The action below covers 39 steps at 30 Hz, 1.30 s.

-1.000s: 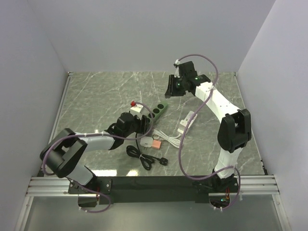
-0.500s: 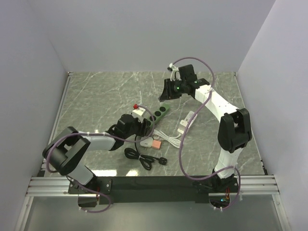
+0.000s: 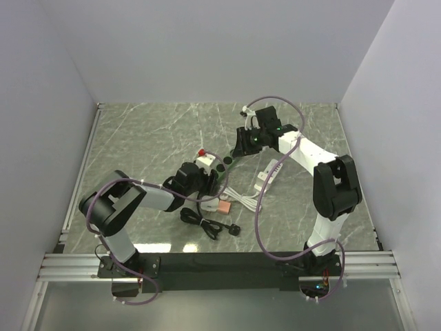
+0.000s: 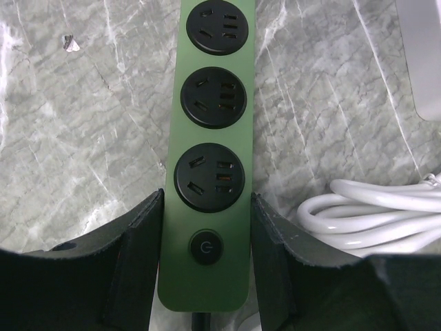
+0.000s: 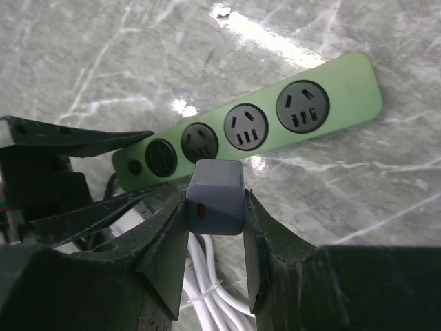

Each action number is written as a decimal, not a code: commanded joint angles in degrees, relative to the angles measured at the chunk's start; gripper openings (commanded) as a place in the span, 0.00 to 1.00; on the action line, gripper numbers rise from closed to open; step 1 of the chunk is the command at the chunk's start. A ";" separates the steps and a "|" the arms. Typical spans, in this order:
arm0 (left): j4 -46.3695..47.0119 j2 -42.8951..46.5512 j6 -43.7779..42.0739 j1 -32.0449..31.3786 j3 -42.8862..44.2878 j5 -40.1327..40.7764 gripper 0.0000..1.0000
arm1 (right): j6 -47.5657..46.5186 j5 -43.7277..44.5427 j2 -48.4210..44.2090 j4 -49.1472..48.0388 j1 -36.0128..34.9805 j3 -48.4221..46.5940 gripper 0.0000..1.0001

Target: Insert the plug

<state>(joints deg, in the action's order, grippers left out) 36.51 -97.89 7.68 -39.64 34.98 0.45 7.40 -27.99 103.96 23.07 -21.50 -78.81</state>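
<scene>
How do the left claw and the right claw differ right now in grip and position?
The left claw clamps the green power strip at its switch end; the right claw pinches a small grey plug. The left claw sits level with the strip, while the right claw hangs near its sockets, plug not yet inserted. Both are closed on something.

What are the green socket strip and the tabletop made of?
The green socket strip looks like smooth matte plastic: even colour, moulded black sockets. The tabletop looks like polished grey marble, white-veined and glinting, though it could be printed laminate.
</scene>
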 commanded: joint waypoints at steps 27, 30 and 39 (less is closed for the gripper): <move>-14.26 0.42 -4.79 -2.81 5.27 -0.63 0.34 | -14.79 -0.49 -2.54 -11.91 -0.56 6.12 0.00; -16.47 -0.99 -2.50 -3.08 7.38 4.54 0.44 | -13.29 0.13 -2.10 -11.21 -0.56 5.51 0.00; -6.37 6.82 -1.18 -4.84 2.64 9.48 0.97 | -12.32 -10.15 -3.94 -11.38 -0.48 6.03 0.00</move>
<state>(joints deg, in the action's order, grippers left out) 25.17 -96.16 5.76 -43.72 39.05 7.86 -5.26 -32.53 101.78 13.61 -21.76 -72.73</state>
